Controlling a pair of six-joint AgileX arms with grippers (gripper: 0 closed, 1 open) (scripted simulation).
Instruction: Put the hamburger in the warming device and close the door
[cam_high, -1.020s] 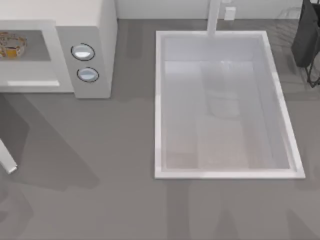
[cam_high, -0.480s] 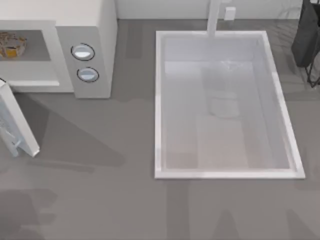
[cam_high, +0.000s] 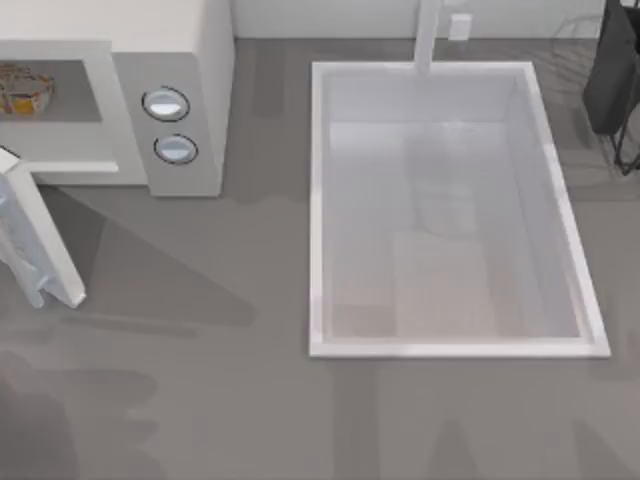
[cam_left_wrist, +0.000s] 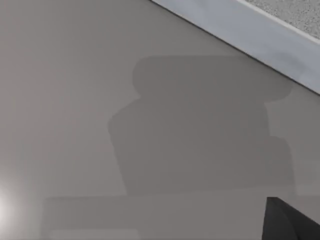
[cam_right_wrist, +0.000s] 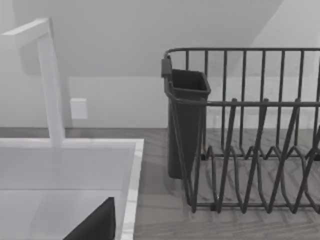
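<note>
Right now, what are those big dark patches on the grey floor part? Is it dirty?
Not dirt, shadows. In the top view a dark wedge spreads over the counter beside the open door; in the left wrist view a blocky shadow lies on the same surface, with a bright glare spot at one corner.

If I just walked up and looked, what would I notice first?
Probably the big white sink in the middle of the table, with its tall faucet at the back. Next, at the top view's left, the microwave with the hamburger inside and its door swung partly open. A dark dish rack stands beside the sink.
</note>
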